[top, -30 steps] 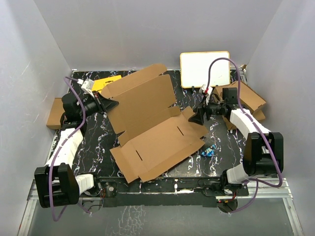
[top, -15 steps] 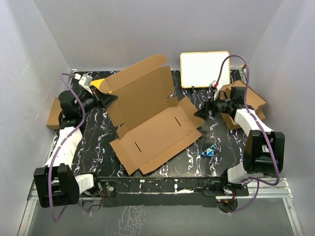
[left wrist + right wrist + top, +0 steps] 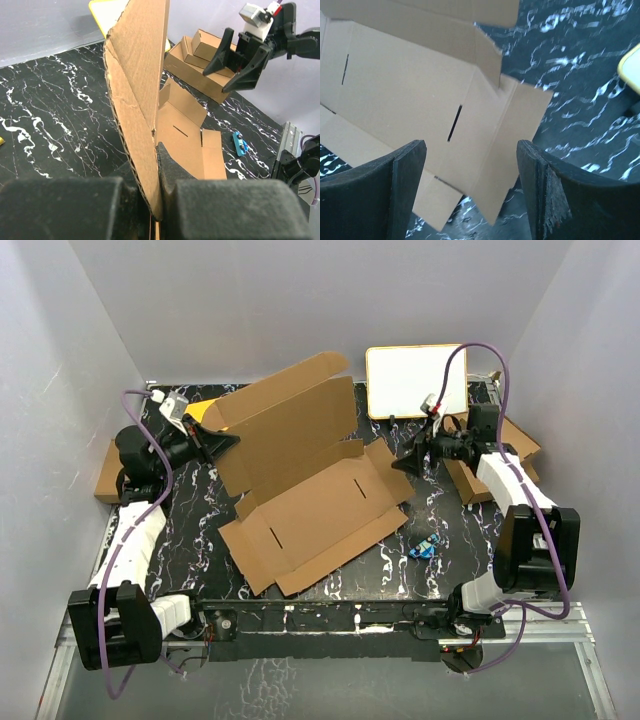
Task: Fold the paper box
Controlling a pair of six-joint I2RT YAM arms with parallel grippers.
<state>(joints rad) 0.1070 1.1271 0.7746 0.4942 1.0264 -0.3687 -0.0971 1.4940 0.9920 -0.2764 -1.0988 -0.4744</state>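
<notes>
Now, from the top camera, the paper box [image 3: 300,490] lies opened out in the middle of the black marbled table [image 3: 180,540], and its far panel stands steeper than it did a second ago, with the whole sheet drawn a little to the left. The left gripper [image 3: 225,444] has risen and moved farther off, its fingers clamped tight on the left edge of that raised panel. The right gripper [image 3: 400,465] has backed away to the right and far side and hangs with its fingers spread wide, holding nothing, just off the box's right flap. A white board [image 3: 415,380] leans at the far wall, a yellow card [image 3: 205,408] shows behind the left gripper, and a small blue item [image 3: 425,545] lies near right, its markings too small to read. At the left wrist, the panel's corrugated edge runs upright between the pinched fingers. At the right wrist, the two dark fingers stand well apart above the flat slotted panel, plain brown and unprinted.
</notes>
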